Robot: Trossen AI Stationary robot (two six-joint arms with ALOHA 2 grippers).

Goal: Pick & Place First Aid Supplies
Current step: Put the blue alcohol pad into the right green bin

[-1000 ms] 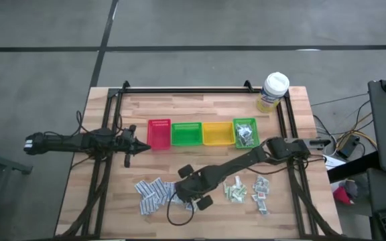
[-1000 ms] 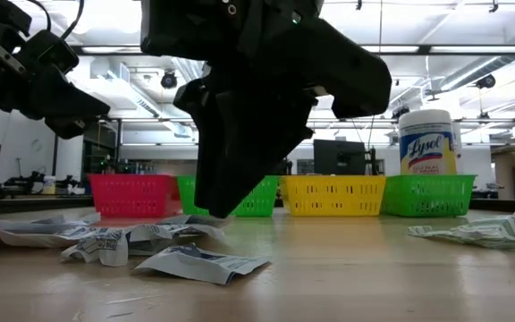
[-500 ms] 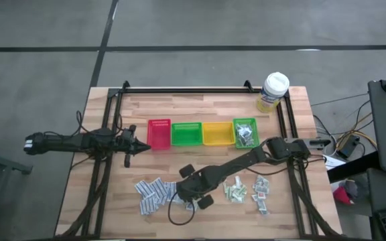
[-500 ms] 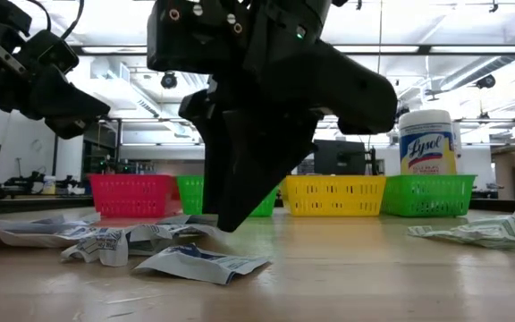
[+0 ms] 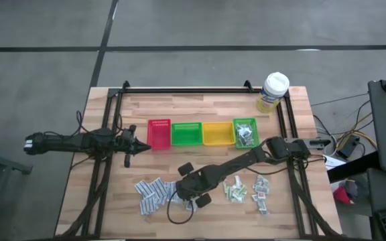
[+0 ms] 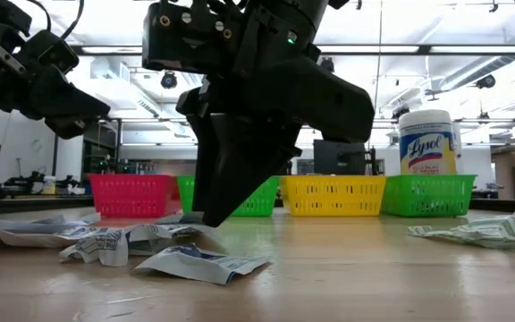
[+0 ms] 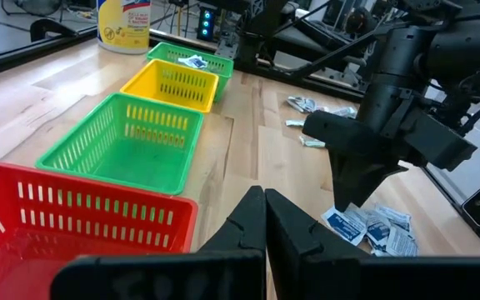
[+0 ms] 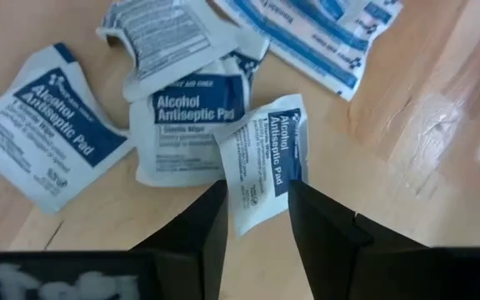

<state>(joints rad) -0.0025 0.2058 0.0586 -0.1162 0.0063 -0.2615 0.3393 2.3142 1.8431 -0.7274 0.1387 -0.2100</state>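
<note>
R gripper (image 8: pixel 257 204) hung low over the white-blue pads (image 5: pixel 154 193) near the front-left part of the surface (image 5: pixel 200 164), tips down, jaws narrowly apart with one alcohol pad (image 8: pixel 262 158) lying between the fingertips (image 8: pixel 202 221); couldn't tell if the pad was truly pinched or only straddled. In the wrist view that pad lay face up, partly over another alcohol pad flat on the wood, w/ more pads and a long blue-white wrapper close around it. In the low view the R gripper (image 6: pixel 213 210) pointed down at the pile, tip just above the crumpled sachets (image 6: pixel 150 246). L gripper (image 5: pixel 138 146) waited at the left edge, just beside the red bin (image 5: pixel 159 134), jaws closed on nothing, fingers (image 7: pixel 265 225) pressed together in its own view. Four bins stood in a row across the middle of the surface: red, green bin (image 5: pixel 186 134), yellow bin (image 5: pixel 217 133), then a 2nd green one (image 5: pixel 245 132) holding several sachets. Wipes tub (image 5: pixel 273 92) stood at the back-right corner. A 2nd lot of supplies, pale green packets (image 5: pixel 234 191) and white-red ones (image 5: pixel 261 191), lay toward the front-right, well apart from the blue pile. R arm reached diagonally from the right edge across to the blue pile.
</note>
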